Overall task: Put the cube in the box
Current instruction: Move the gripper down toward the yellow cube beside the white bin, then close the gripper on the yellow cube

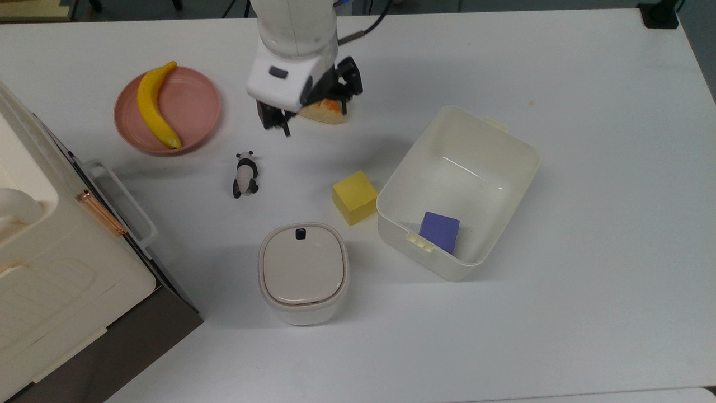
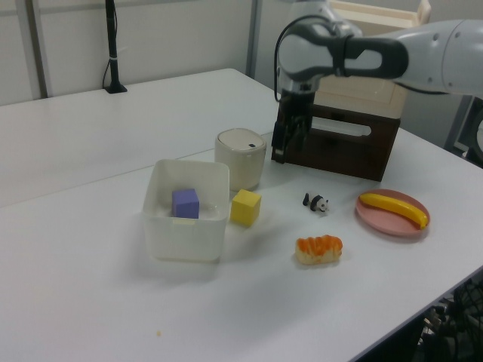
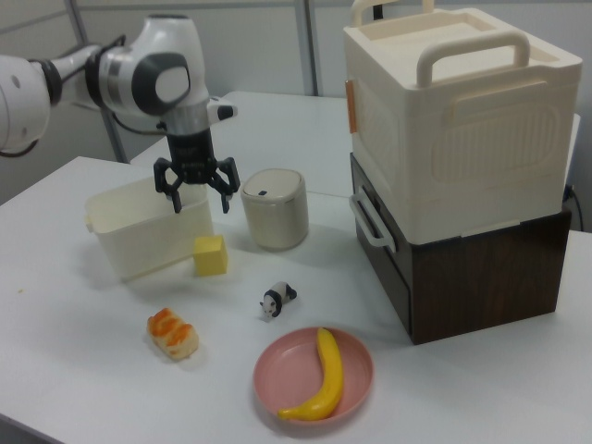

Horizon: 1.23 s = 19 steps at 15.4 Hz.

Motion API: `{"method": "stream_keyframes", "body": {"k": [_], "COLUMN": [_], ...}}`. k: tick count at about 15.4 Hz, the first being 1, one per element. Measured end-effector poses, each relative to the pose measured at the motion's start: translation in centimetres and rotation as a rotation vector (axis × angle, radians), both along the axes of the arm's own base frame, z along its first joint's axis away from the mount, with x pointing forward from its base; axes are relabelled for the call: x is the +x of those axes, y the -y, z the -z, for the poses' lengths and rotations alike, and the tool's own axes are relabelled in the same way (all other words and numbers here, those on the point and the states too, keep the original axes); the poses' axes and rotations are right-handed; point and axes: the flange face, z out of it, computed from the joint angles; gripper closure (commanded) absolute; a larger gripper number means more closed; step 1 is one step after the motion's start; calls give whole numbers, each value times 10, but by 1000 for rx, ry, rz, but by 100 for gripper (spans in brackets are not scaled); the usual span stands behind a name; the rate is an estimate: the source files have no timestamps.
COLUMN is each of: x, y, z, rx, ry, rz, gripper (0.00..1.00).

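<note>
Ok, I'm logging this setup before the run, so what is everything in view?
Yellow foam cube: one, on the table beside the tub.
Cream plastic tub: one, lidless, top view's right.
Purple cube: one, inside the tub.
Small lidded cream bin: one, black button.
Toy panda: one, black-white.
Pink plate: one.
Yellow banana: one, on the plate.
Orange-topped bread: one.
Cream-and-brown case: one, handled.
White table: one.
Gripper: fingers open, empty, raised.
</note>
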Motion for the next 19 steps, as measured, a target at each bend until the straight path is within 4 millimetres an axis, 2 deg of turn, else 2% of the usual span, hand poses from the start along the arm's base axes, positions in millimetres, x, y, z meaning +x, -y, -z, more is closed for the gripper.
{"method": "stream_keyframes", "body": {"k": [6, 10, 14, 16, 19], "x": [10, 17, 19, 21, 24], "y": [-28, -37, -59, -63, -61], "z": [68, 100, 129, 139, 145], "rx": [12, 16, 20, 21, 21], "ry": [85, 88, 70, 72, 85], "rz": [-113, -131, -168, -173, -169], "gripper": [0, 0, 0, 7, 28]}}
